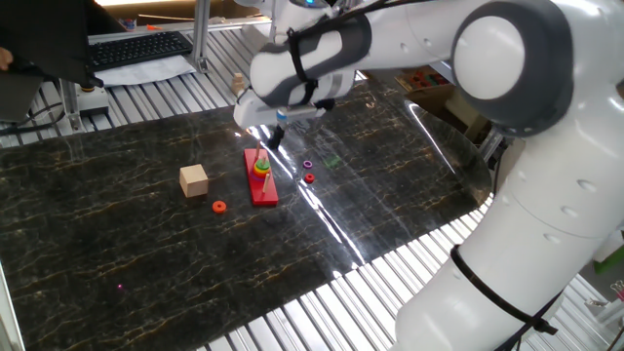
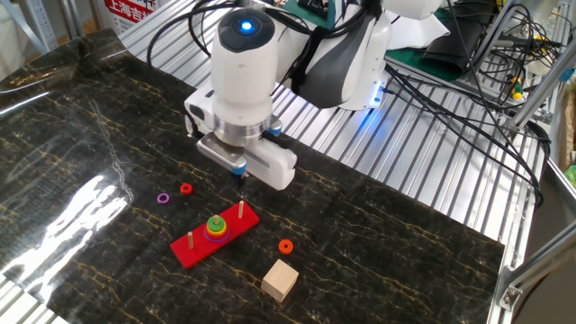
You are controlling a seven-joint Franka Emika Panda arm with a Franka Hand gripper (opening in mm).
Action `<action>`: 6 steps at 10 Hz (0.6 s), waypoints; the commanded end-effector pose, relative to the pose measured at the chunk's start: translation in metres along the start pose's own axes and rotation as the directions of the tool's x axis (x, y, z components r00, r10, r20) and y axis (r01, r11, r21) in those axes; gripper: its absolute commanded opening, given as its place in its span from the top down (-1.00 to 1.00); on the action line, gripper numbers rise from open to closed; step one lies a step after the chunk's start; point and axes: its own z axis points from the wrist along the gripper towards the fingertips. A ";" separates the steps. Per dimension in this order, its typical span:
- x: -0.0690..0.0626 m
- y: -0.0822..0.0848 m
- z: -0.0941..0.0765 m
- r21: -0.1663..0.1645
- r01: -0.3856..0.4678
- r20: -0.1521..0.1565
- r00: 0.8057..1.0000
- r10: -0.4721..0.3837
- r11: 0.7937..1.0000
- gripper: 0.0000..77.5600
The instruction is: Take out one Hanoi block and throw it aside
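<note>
The green Hanoi block [image 2: 215, 221] sits on top of a small stack of rings on the middle peg of the red base [image 2: 193, 251]. It also shows in one fixed view [image 1: 261, 163] on the same red base [image 1: 263, 190]. My gripper [image 2: 239, 182] hangs above the base's end peg, a little beyond the stack. Its fingers are pressed together and hold nothing. In one fixed view the gripper [image 1: 276, 137] is just above and behind the stack.
A tan wooden cube [image 2: 280, 280] and an orange-red ring [image 2: 285, 247] lie near the base. A purple ring [image 2: 163, 198] and a red ring [image 2: 186, 189] lie on its other side. The dark mat ends at a metal slatted table.
</note>
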 end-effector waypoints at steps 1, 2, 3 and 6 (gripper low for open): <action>-0.010 -0.005 -0.007 0.026 0.012 -0.044 0.999 -0.011 1.000 1.00; -0.010 -0.005 -0.007 0.025 0.018 -0.046 0.999 -0.017 1.000 1.00; -0.010 -0.005 -0.007 0.025 0.021 -0.046 0.999 -0.020 0.999 1.00; -0.010 -0.005 -0.007 0.018 0.051 -0.057 0.997 -0.050 0.999 1.00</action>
